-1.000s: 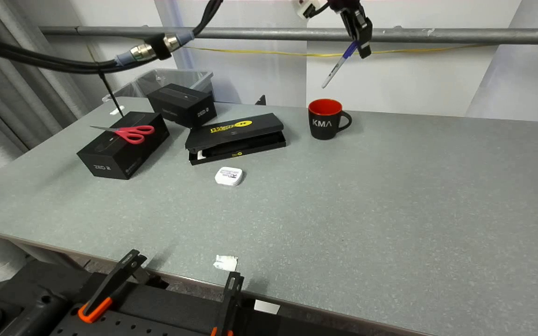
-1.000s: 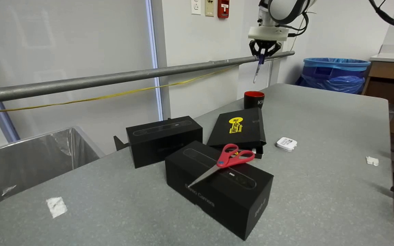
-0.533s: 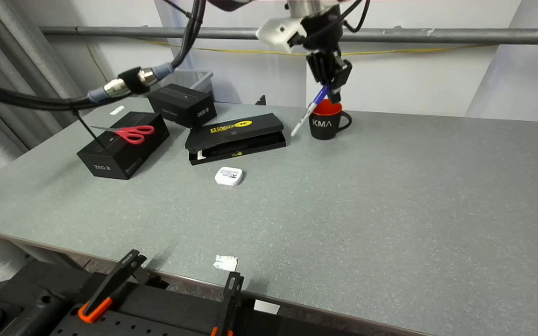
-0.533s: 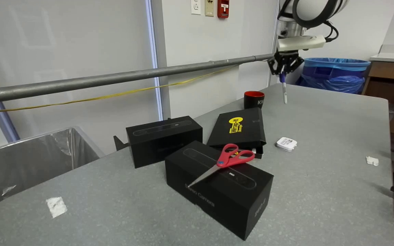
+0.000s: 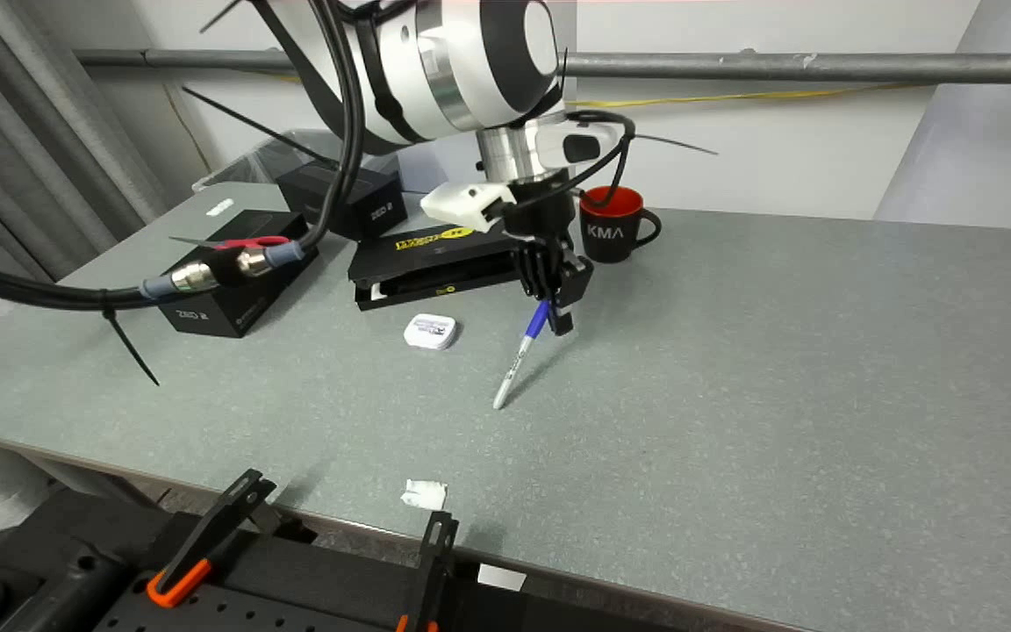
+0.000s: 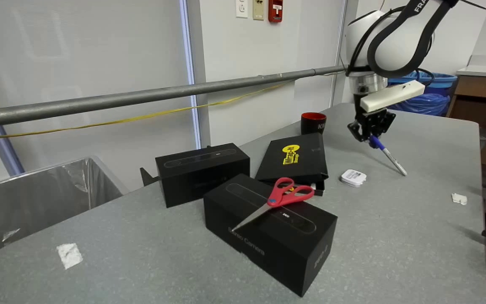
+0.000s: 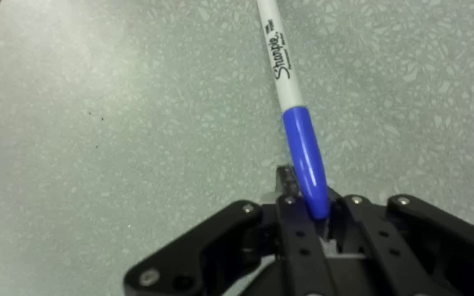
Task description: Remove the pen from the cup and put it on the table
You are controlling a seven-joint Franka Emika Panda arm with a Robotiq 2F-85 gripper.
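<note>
The pen, blue-capped with a white body, shows in both exterior views (image 5: 519, 358) (image 6: 390, 158) and in the wrist view (image 7: 292, 88). My gripper (image 5: 555, 318) is shut on its blue cap end, seen also in the wrist view (image 7: 309, 185). The pen slants down; its whitish end is at or just above the grey speckled table (image 5: 777, 395), where its shadow meets it. The cup (image 5: 608, 235), black outside and red inside with pale letters and a side handle, stands upright behind the gripper; it also shows in an exterior view (image 6: 313, 125). Its inside bottom is hidden.
A flat black box with a yellow label (image 6: 295, 158) lies beside the cup. Two black boxes (image 6: 203, 173) (image 6: 268, 236) stand further along, one bearing red scissors (image 6: 281, 198). A small white case (image 5: 430, 331) lies near the pen. Black clamps (image 5: 435, 562) sit at the table edge.
My gripper has come down from above the cup, away from the wall and toward the table's clamp side, carrying the pen down to table level. The cup has not moved.
</note>
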